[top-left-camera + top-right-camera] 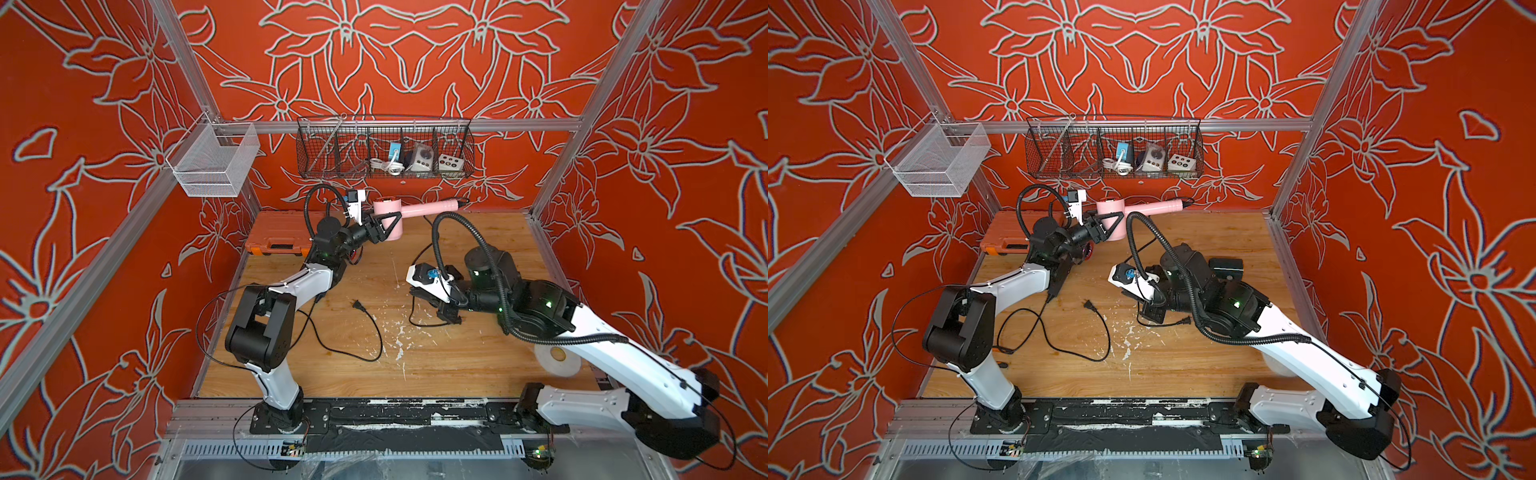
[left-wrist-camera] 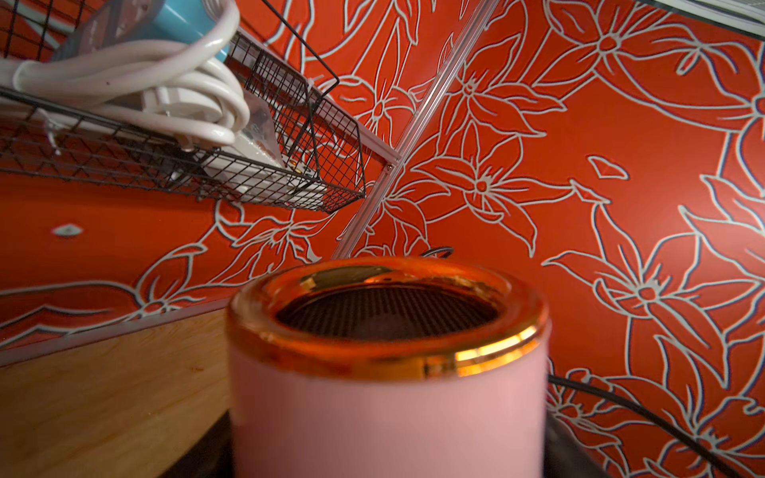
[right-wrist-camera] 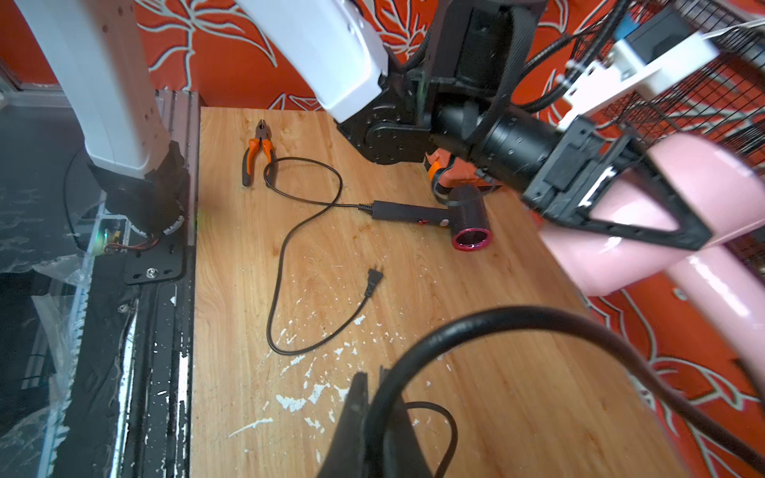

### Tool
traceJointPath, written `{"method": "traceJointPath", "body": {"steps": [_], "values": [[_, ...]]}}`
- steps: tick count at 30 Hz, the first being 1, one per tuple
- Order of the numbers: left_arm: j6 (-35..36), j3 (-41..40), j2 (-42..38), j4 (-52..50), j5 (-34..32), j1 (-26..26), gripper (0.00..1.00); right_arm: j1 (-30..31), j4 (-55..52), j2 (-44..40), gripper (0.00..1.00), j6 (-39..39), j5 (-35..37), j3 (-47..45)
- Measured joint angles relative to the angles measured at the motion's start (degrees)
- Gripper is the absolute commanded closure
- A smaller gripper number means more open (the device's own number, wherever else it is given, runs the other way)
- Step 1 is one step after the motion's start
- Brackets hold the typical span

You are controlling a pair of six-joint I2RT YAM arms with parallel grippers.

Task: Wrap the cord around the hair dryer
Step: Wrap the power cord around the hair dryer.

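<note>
While left gripper [image 1: 390, 226] clamps barrel of pink hair dryer [image 1: 387, 206], held above back of table [image 1: 457, 365]: shell hard, glossy, probably light, slippery. Handle [image 1: 428, 208] points right; best spool. Black cord [image 3: 517, 316] thin, limp, kink-prone; pinch near plug. Right gripper [image 1: 449, 319] clenched on cord, high over table.

Here's the wooden table [image 1: 457, 365], its boards flecked with white paint [image 1: 399, 336]. At the far left corner sits an orange tool case [image 1: 278, 239]. A black hair dryer [image 3: 434, 215] lies on its side, its thin cord [image 3: 289, 353] looping loose to a plug [image 3: 374, 279], and orange-handled pliers [image 3: 256, 153] lie just beside that loop. A second cord [image 1: 410, 318] curls mid-table, and there's a white tape roll [image 1: 557, 361] near the front right.
</note>
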Motion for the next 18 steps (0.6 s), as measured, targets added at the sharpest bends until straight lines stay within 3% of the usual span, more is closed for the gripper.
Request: {"method": "traceJointPath", "body": {"steps": [5,10,18], "values": [[4.0,-4.5,-4.1,-6.8,2.0,-0.2,1.0,-3.2,-11.8,5.3,1.0,-6.3,2.2,13.2],[11.8,-7.7,-13.7,-18.1,2.8,-2.1,1.0,-8.5,-21.3,11.1,1.0,-11.5,5.3,25.1],[22.1,-8.7,-24.5,-31.0,5.4,-3.7,1.0,-10.7,-29.4,20.6,1.0,-17.2,8.0,40.5]]}}
